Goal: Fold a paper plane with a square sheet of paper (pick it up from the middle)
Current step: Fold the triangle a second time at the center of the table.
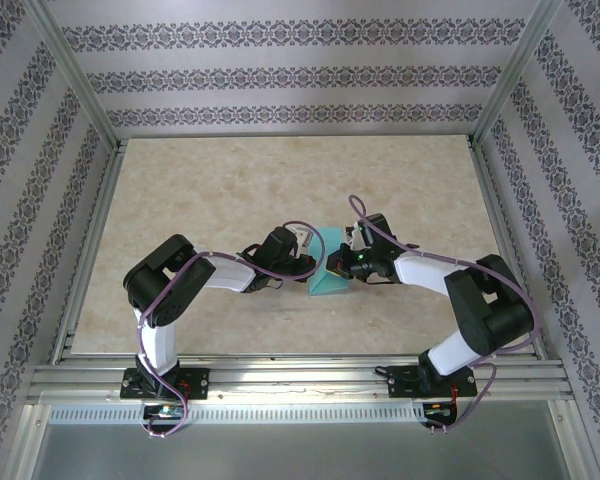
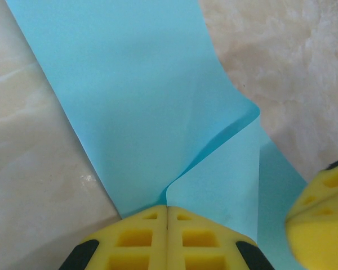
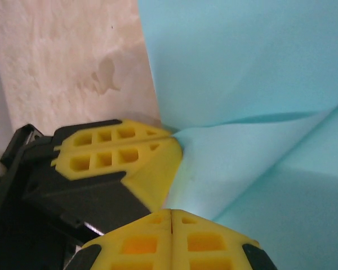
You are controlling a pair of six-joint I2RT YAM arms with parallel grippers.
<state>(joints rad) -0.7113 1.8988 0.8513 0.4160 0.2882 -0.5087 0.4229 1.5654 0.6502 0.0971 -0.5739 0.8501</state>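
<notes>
the square sheet of paper (image 2: 146, 101) is judged to be very light, thin and limp. it will sag under its own weight, and it could be torn or wrinkled if one hand is pulled against the other. its smooth face may slip in a loose grip, so a firm pinch at an edge or along a crease is advised. any two holds are best kept close together, so that little paper is left unsupported between them.

it is seen as a plain turquoise sheet, matt and unprinted. a soft curl rises just ahead of the left gripper (image 2: 167, 216), and a rounded fold, not yet pressed sharp, runs away from the tips. the rest is spread ahead of both hands over the pale marbled table (image 2: 34, 169).

the left gripper is clamped tight, with the sheet caught at its tips. the right gripper (image 3: 172, 216) is likewise closed, but empty, over the paper, just beside the left one's tips. from above, the sheet is found between the two hands and is held by the left one only.
</notes>
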